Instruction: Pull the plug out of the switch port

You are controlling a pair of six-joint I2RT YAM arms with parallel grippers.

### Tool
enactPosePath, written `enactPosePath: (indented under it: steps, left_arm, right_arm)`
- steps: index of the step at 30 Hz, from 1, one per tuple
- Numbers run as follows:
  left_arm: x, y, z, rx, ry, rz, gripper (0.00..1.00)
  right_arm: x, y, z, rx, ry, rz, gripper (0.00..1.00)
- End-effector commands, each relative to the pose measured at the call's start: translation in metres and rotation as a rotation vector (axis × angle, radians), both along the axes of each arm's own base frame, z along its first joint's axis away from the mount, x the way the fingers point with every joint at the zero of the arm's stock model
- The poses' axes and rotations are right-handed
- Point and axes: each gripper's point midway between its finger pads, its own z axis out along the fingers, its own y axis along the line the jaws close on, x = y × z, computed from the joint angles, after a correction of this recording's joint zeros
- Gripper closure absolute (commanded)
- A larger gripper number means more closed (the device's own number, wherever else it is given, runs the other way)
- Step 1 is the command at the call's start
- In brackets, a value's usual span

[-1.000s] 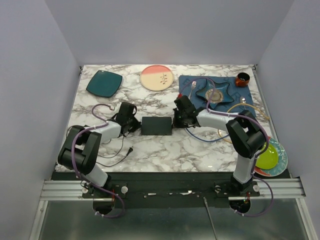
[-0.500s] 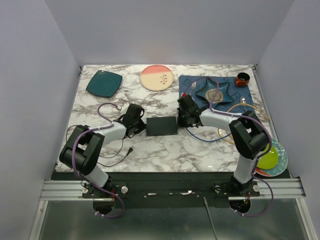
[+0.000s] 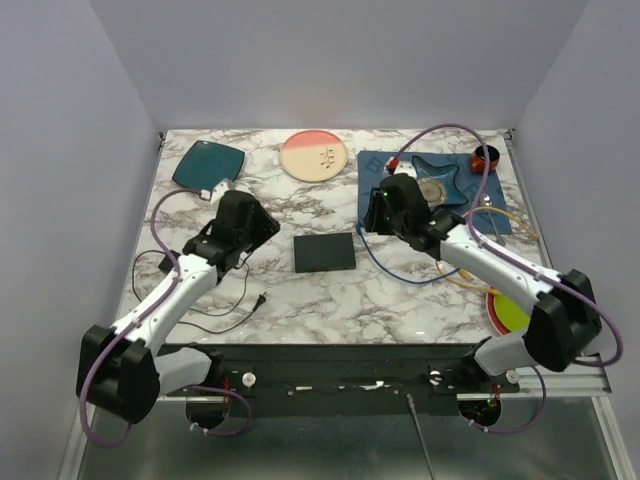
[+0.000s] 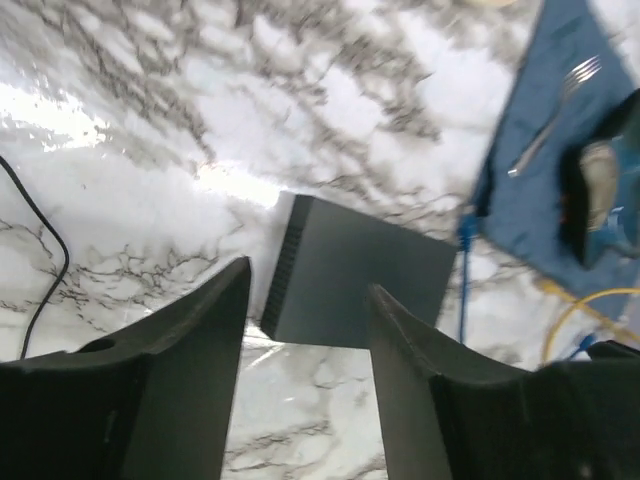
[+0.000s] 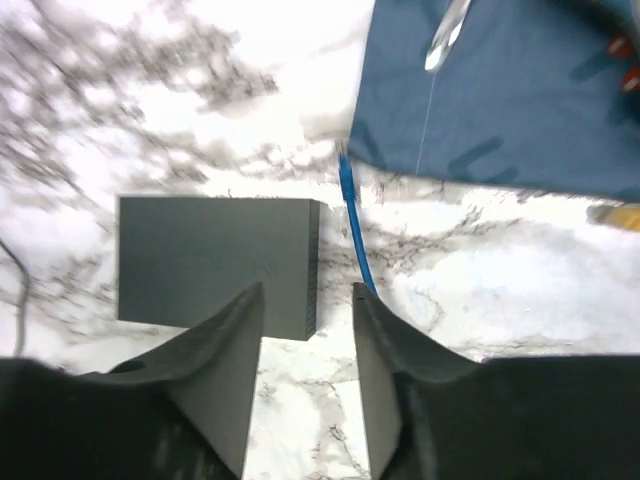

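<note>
Matte-black and flat, the switch [image 3: 324,253] is lying near the middle of the marble table [image 3: 300,300], between the two arms and touching neither. The left gripper [image 4: 308,280] is hovering to the left of the switch, its jaws standing partly apart with nothing between them. The right gripper [image 5: 307,292] is hanging behind and to the right of the switch in the same condition, parted and empty.

The blue cable [image 5: 356,245] is running across the marble just beside the switch's right side. Its plug [image 5: 345,178] is resting near the edge of the blue mat [image 5: 500,90]. A strip of bare marble is showing between the plug and the box, so the plug appears to be out of its port. Both wrist views are blurred, however, and the socket row is not visible, so this reading is tentative.

On that reading, the step in hand is clearing away from the work. Doing it well is a matter of raising each gripper straight up before swinging it aside, so that no finger is nudging the switch or dragging the cable back toward the sockets. The left arm is also working close to a thin black cord [image 3: 215,310], which is worth keeping clear of.
</note>
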Motion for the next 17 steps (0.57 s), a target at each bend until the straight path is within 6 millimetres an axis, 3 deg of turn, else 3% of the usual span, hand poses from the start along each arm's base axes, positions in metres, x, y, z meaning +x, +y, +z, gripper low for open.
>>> enactPosePath:
  steps: [1, 4, 5, 6, 8, 9, 11, 13, 17]
  left_arm:
    - [-0.009, 0.026, 0.054, 0.084, -0.100, 0.020, 0.03]
    - [-0.022, 0.031, 0.060, 0.117, -0.098, 0.002, 0.01]
    - [-0.026, 0.032, 0.058, 0.130, -0.090, -0.009, 0.01]
    - [-0.029, 0.031, 0.057, 0.128, -0.090, -0.021, 0.01]
    - [-0.037, 0.029, 0.052, 0.110, -0.089, -0.042, 0.01]
    - [-0.039, 0.028, 0.050, 0.104, -0.090, -0.052, 0.01]
    - [-0.046, 0.026, 0.045, 0.087, -0.102, -0.074, 0.01]
    - [-0.050, 0.027, 0.045, 0.089, -0.114, -0.085, 0.01]
    - [-0.056, 0.031, 0.044, 0.122, -0.115, -0.111, 0.01]
  right_arm:
    - [-0.010, -0.031, 0.038, -0.090, -0.113, -0.008, 0.47]
    - [-0.030, -0.035, 0.055, -0.140, -0.204, 0.021, 0.45]
    - [-0.039, -0.036, 0.048, -0.164, -0.211, 0.041, 0.44]
    - [-0.051, -0.031, 0.059, -0.153, -0.258, 0.071, 0.43]
    - [-0.062, -0.025, 0.062, -0.133, -0.299, 0.100, 0.39]
    - [-0.076, -0.024, 0.061, -0.113, -0.317, 0.130, 0.29]
    - [-0.085, -0.021, 0.062, -0.061, -0.340, 0.142, 0.21]
    - [-0.096, -0.022, 0.060, -0.001, -0.348, 0.155, 0.00]
    - [-0.105, -0.030, 0.058, 0.041, -0.368, 0.154, 0.00]
